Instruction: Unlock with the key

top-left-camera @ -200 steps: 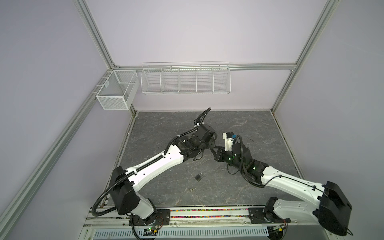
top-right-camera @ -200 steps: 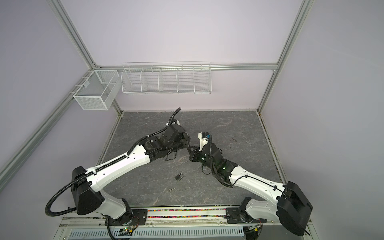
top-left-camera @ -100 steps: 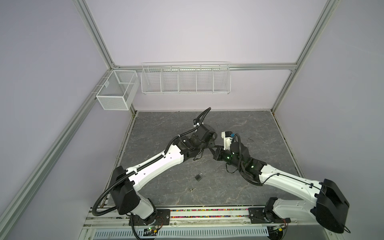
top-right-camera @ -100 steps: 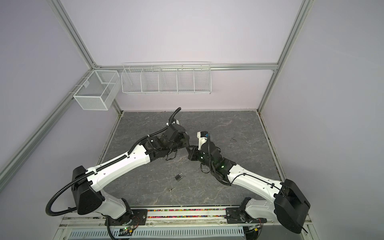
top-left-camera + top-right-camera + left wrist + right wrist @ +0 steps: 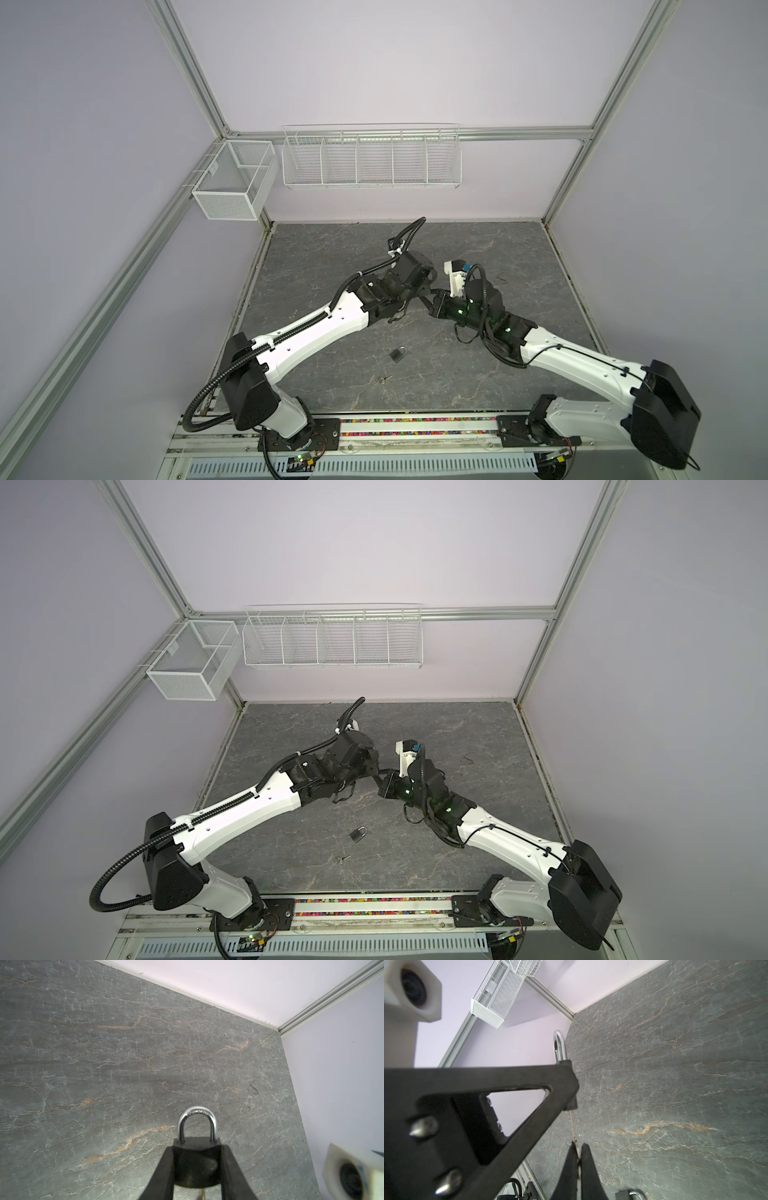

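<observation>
Two tools meet at mid-frame in both top views, left tool [image 5: 423, 291] against right tool [image 5: 431, 297], above the worktop [image 5: 332, 257]; a second padlock [image 5: 398, 354] lies lower centre, well apart. Left wrist view: the left tool clamps the padlock [image 5: 195, 1163] by its body at lower centre, both shackle legs seated, shackle pointing up-frame. Right wrist view: the right tool, at bottom centre, pinches the key [image 5: 573, 1124], whose blade tip touches the padlock's base.
</observation>
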